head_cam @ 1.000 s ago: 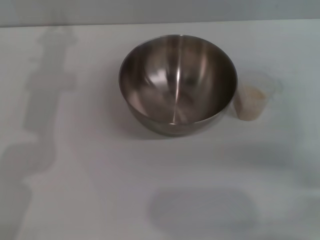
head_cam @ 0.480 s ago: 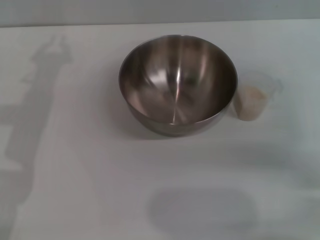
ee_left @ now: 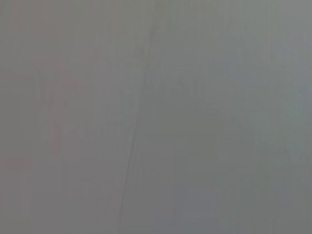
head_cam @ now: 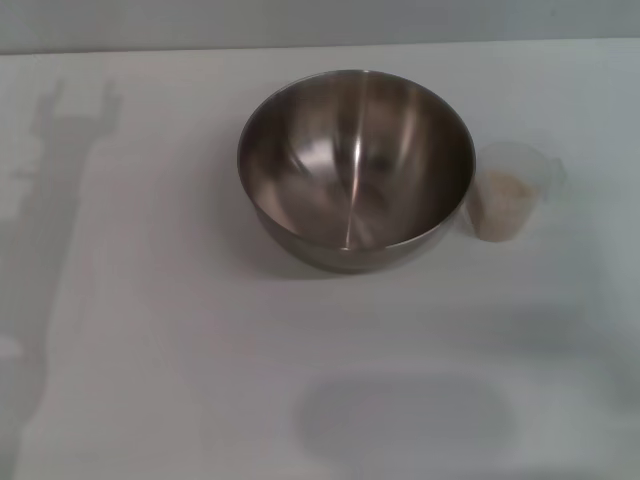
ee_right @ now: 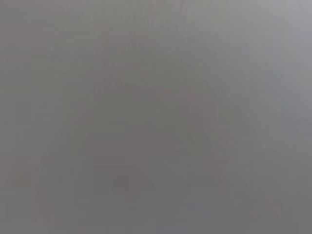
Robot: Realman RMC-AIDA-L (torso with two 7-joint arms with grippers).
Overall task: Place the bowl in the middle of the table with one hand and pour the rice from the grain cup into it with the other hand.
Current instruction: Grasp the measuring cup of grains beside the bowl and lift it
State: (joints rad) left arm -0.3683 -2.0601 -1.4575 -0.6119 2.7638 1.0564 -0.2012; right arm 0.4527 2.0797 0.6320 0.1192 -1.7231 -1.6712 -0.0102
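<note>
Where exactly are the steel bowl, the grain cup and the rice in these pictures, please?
steel bowl (head_cam: 355, 170), head view, on its inner wall.
grain cup (head_cam: 520, 162), head view, on its clear upper wall.
rice (head_cam: 497, 205), head view, on the grains inside the cup.

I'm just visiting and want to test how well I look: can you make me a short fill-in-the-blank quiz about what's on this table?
1. The steel mixing bowl is ____ inside.
2. The small clear grain cup stands on the bowl's ____ side in the head view.
3. The cup holds pale ____.
4. Bowl and cup both sit on a white ____.

Missing words: empty; right; rice; table

Neither arm is in view.
</note>
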